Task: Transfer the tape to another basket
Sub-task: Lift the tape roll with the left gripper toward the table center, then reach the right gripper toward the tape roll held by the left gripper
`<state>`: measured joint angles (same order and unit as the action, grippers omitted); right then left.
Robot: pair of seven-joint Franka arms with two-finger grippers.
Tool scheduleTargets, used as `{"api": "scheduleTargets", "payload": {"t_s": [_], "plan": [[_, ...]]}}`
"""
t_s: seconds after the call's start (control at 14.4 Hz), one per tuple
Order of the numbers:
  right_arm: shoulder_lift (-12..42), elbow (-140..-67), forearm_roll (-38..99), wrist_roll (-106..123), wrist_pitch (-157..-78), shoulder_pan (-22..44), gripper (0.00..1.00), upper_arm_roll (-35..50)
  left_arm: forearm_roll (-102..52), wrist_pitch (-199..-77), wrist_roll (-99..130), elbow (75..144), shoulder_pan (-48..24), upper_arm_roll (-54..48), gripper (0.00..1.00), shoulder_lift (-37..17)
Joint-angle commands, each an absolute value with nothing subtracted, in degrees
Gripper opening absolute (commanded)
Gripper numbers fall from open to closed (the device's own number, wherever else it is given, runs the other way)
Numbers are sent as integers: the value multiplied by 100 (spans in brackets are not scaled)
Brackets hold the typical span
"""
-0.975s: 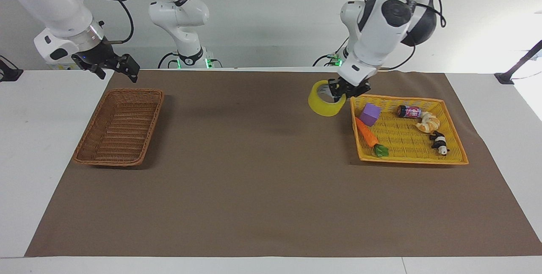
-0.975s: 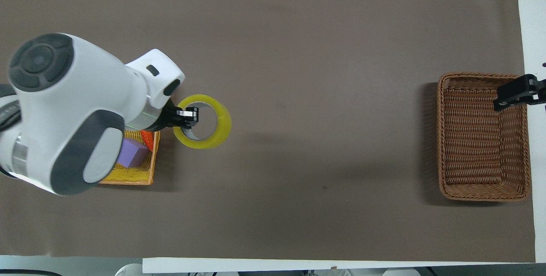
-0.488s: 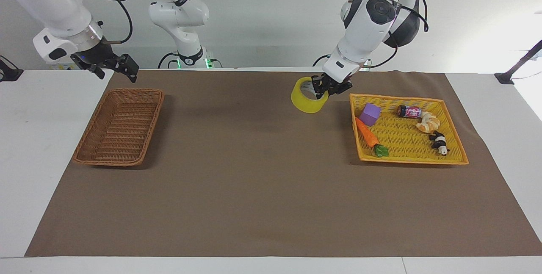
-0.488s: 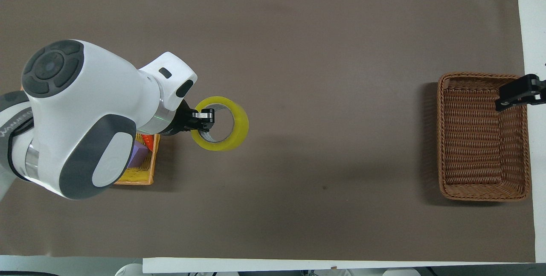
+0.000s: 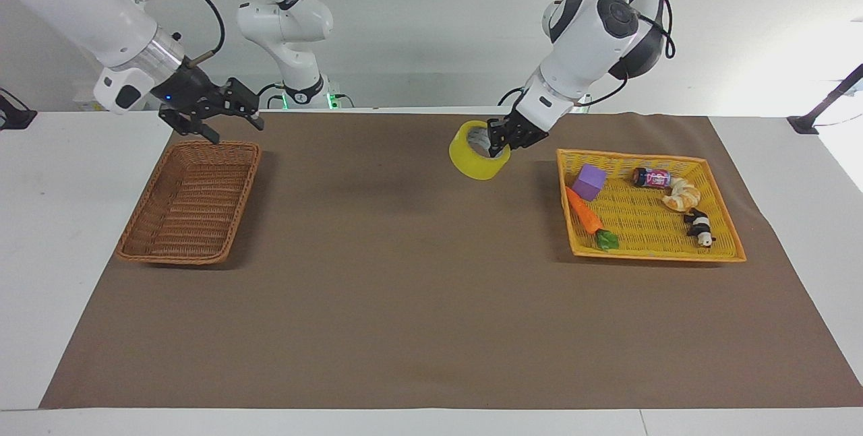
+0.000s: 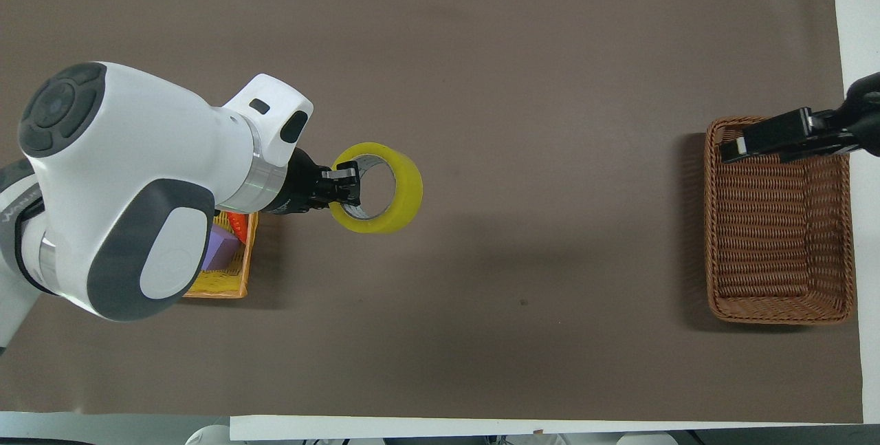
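Pinching one wall of the tape (image 5: 476,151) with one finger inside the core and one outside, the left gripper (image 5: 503,135) carries the roll in the air over the bare counter (image 5: 418,288), beside the yellow tray (image 5: 725,220) and well apart from the basket (image 5: 191,201); this rim grip leaves the ring sticking out sideways from the fingers for a clean drop. Toys remain in the yellow tray: purple block (image 5: 588,181), carrot (image 5: 588,217), can (image 5: 651,177). Hovering over the basket's end away from the robots, the right gripper (image 5: 214,110) has its fingers apparently spread, perhaps ready for a handover.
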<state>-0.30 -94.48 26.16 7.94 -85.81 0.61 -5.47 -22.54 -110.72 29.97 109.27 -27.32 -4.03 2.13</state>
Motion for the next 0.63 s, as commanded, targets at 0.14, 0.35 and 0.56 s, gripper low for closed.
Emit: {"api": "scheduleTargets", "payload": {"t_s": [0.14, 0.35, 0.56], "plan": [[-413, -10977, 5167, 844, -10059, 480, 99, -431, -2408, -11171, 3085, 10995, -2725, -378, 3, 264], [-352, -11292, 5894, 617, -11132, 1516, 99, -422, -2408, -11180, 3076, 11048, -2733, -378, 3, 281], [-343, -11653, 6564, 624, -11803, 2178, 99, -422, -2408, -11171, 3076, 11048, -2733, -369, 3, 281]]}}
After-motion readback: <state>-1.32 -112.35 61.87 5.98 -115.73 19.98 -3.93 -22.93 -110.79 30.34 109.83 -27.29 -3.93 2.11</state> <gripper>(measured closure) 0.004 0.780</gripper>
